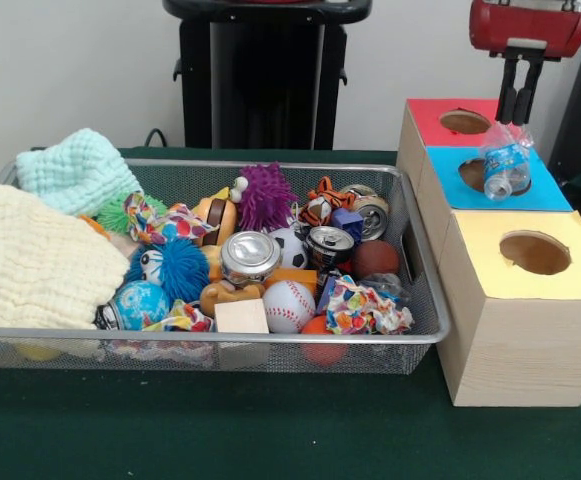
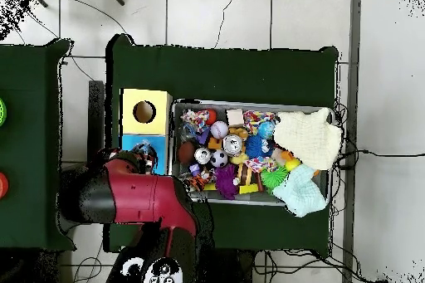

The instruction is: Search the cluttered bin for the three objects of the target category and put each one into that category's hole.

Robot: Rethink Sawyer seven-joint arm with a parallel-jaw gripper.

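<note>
The silver wire-mesh bin (image 1: 425, 335) is full of toys and shows in the overhead view too (image 2: 176, 134). My gripper (image 1: 518, 118) hangs over the blue-topped box (image 1: 550, 190) at the right. It is shut on the upper end of a clear bottle with a blue-and-white label (image 1: 505, 165). The bottle hangs neck down over the box's round hole (image 1: 473, 172). In the overhead view my red arm (image 2: 133, 197) covers the gripper, and the bottle (image 2: 148, 153) shows over the blue box (image 2: 129, 142). A clear crumpled piece (image 1: 385, 286) lies in the bin's right end; I cannot tell whether it is a bottle.
A red-topped box (image 1: 430, 115) stands behind the blue one and a yellow-topped box (image 1: 490, 235) in front. The bin holds shiny cans (image 1: 250, 255), patterned rags (image 1: 365, 310), balls (image 1: 288, 303), a purple spiky toy (image 1: 266, 195) and folded cloths (image 1: 30, 265) at the left.
</note>
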